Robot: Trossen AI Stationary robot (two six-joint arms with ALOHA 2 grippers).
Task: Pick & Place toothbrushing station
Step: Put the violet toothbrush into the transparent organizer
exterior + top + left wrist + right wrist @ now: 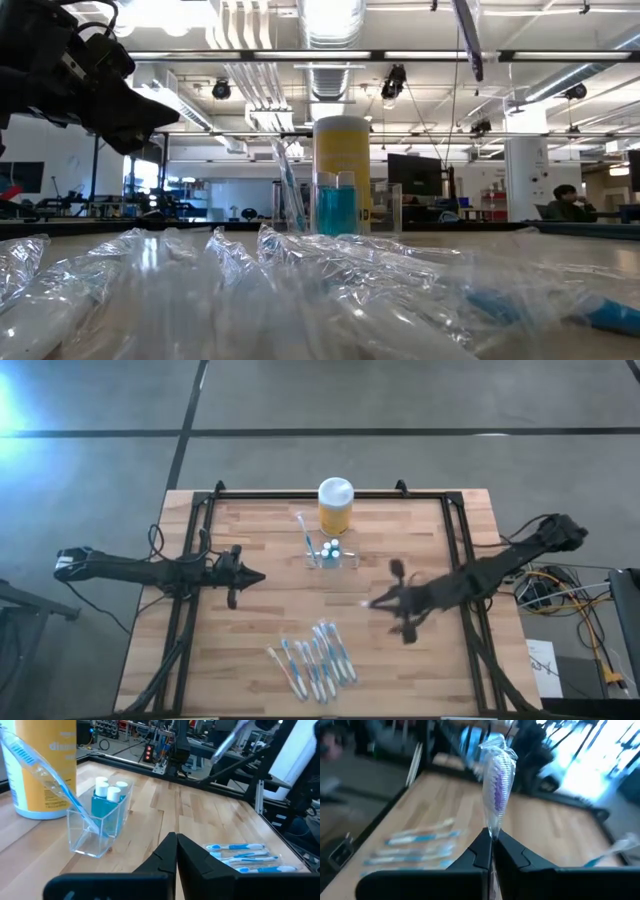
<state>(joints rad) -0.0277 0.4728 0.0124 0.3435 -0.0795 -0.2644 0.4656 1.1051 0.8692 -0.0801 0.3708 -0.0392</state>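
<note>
The toothbrushing station (331, 554) stands on the table (260, 630) just in front of the jar (335, 506), with a wrapped toothbrush (304, 536) leaning in its left end and small bottles (331, 548) in its middle. A row of wrapped toothbrushes (313, 658) lies well in front of the station. The left gripper (258, 576) is to the station's left, and the right gripper (374, 601), to its front right, holds another wrapped toothbrush (495, 785).

A grey concrete floor (420, 395) crossed by dark lines surrounds the wooden table (270, 615). Beyond it, an open hall shows ceiling ducts (335, 80), bright strip lights (330, 15), and a white column (522, 180).
</note>
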